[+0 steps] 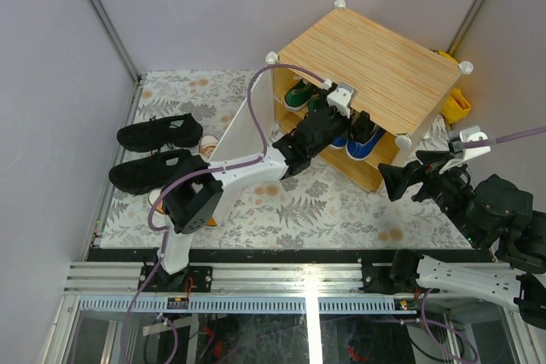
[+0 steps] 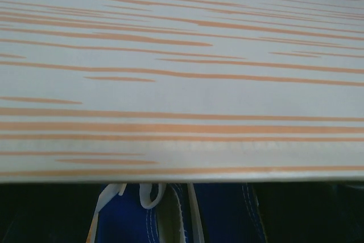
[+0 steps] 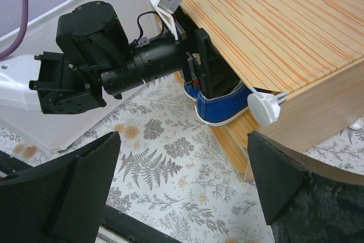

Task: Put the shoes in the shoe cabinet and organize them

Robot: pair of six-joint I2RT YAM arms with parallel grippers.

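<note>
Left arm (image 1: 256,164) reaches into the shoe cabinet (image 1: 375,66), left jaws tucked under its top edge at the blue shoes (image 3: 222,109), presumably seating them; grip hidden, cannot tell. Right jaws spread wide, empty, clear of the corner. Black shoes (image 1: 158,134) wait on the patterned table top beside open door (image 1: 243,130).

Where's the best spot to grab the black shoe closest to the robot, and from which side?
Take the nearer black shoe across its narrow middle, coming from straight above. It lies lengthwise left to right, so a near-to-far squeeze should span its width.
</note>
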